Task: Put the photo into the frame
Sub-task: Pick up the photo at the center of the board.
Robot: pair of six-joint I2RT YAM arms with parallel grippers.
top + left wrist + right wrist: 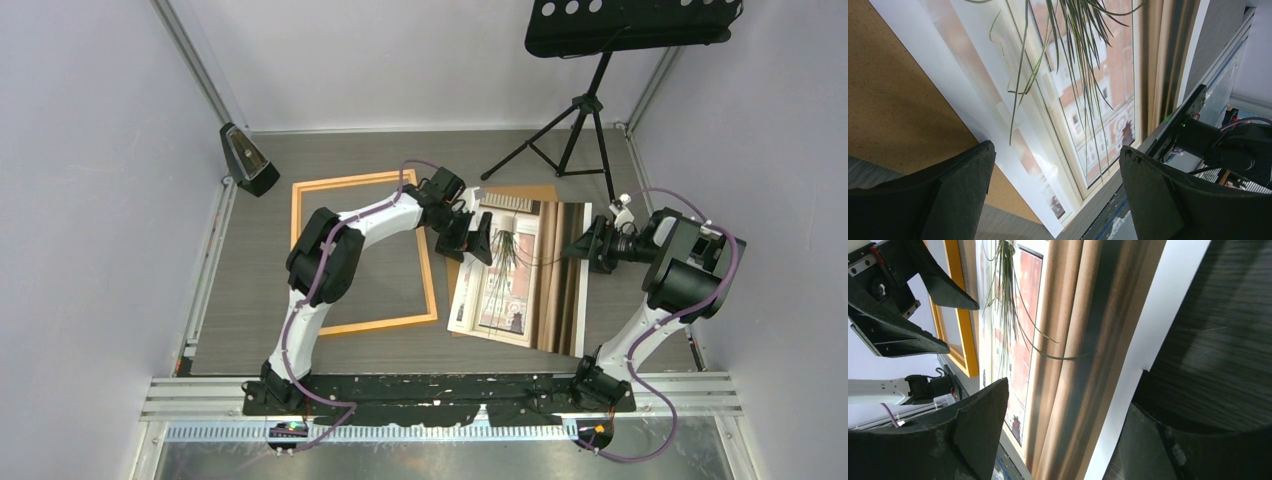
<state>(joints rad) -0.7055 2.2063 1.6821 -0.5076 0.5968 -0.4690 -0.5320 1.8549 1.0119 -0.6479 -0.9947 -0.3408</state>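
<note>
The photo (pixel 520 275), a window with curtains and a spiky plant, lies face up on the table, right of centre, on a brown backing board (pixel 530 192). The orange frame (pixel 297 250) lies flat to its left. My left gripper (pixel 475 238) hovers open and empty over the photo's left edge. My right gripper (pixel 585 248) is open at the photo's right edge. In the left wrist view the photo (pixel 1088 90) and board (pixel 898 100) show between the spread fingers (pixel 948 190). In the right wrist view the photo (pixel 1073 340) lies between the fingers (pixel 973 425), with the frame (pixel 965 315) beyond.
A black music stand (pixel 585 110) stands on its tripod at the back right, just behind the photo. A small dark wedge-shaped object (pixel 248 160) sits at the back left corner. White walls close the table on three sides.
</note>
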